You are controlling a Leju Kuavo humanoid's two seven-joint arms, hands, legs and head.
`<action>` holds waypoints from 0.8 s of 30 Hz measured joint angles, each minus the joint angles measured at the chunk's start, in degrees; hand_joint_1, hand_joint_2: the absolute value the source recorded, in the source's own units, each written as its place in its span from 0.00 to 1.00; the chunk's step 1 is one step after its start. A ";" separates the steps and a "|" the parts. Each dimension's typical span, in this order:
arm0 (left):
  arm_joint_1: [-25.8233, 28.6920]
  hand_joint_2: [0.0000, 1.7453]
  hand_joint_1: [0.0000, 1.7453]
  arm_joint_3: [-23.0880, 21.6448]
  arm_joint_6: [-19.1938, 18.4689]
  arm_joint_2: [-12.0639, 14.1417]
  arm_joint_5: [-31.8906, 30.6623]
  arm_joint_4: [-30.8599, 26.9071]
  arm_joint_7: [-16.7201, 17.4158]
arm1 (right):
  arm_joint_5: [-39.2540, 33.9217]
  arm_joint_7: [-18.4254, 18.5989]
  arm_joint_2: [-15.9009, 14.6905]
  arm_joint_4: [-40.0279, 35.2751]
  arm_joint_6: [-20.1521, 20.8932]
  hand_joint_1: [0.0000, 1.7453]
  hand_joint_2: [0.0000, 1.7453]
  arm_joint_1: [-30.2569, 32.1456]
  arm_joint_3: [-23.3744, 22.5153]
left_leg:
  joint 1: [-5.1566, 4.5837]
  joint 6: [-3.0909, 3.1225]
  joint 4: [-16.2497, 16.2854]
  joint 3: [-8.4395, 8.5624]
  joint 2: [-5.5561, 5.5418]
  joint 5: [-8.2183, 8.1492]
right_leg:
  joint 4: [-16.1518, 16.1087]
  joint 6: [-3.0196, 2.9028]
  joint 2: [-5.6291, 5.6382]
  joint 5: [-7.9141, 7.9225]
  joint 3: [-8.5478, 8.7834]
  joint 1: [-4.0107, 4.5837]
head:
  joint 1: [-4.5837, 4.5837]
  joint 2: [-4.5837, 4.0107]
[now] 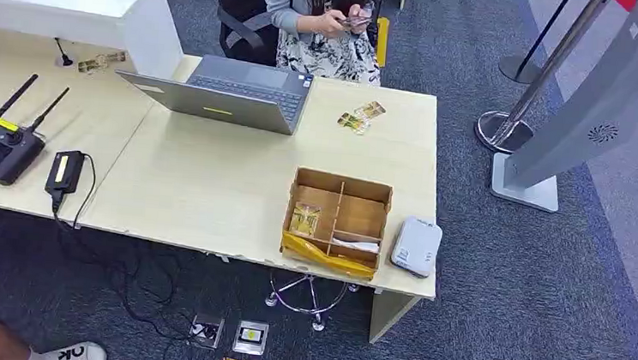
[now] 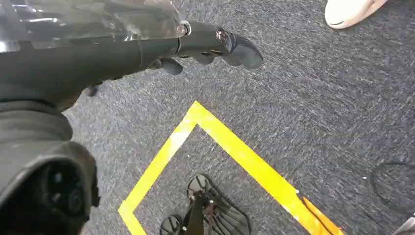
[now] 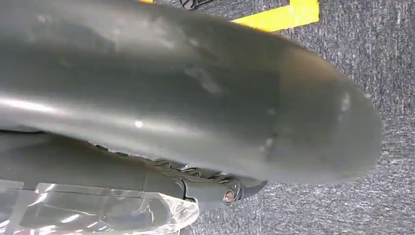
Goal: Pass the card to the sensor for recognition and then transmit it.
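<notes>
The big table (image 1: pixel 211 197) stands in front of the robot, and nothing on it has been picked up yet. Near its front edge sits a brown box (image 1: pixel 355 222) with little rooms inside, likely so the cards stay sorted and easy to reach. The grey sensor (image 1: pixel 416 245) lies just beside the box, so a card has a short way to go.

The left hand (image 2: pixel 210 46) hangs down over the floor. Its fingers are stretched out and hold nothing. The right hand (image 3: pixel 220 188) hangs down too, but it is mostly hidden, so its fingers cannot be told.

The card (image 1: pixel 304 220) lies in the box's near left room. It seems to point away from the robot, long side front to back.
</notes>
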 joint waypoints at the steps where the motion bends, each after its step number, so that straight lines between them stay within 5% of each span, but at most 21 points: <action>1: 0.00 0.00 0.00 0.00 0.00 0.00 -0.02 0.00 0.13 | 0.09 0.04 0.00 0.00 0.00 0.00 0.00 0.00 0.07 | 0.00 0.00 0.00 0.00 0.00 0.00 | 0.00 0.00 0.00 0.00 0.00 0.00 | 0.00 0.00; 8: -0.01 0.00 0.00 0.00 -1.16 0.00 -0.61 0.00 1.66 | -1.84 3.32 -0.04 0.00 2.60 0.00 0.00 0.06 0.39 | 0.00 0.00 0.00 0.00 0.00 0.00 | 0.00 0.00 0.01 0.00 -0.01 0.00 | 0.00 0.00; 24: 0.02 0.00 0.00 -0.02 0.52 -0.20 0.77 0.00 1.66 | -1.55 3.26 -0.15 0.00 2.34 0.00 0.00 0.07 1.70 | 0.00 0.00 0.00 0.00 0.00 0.00 | 0.00 0.00 0.01 0.00 -0.01 0.00 | 0.00 0.00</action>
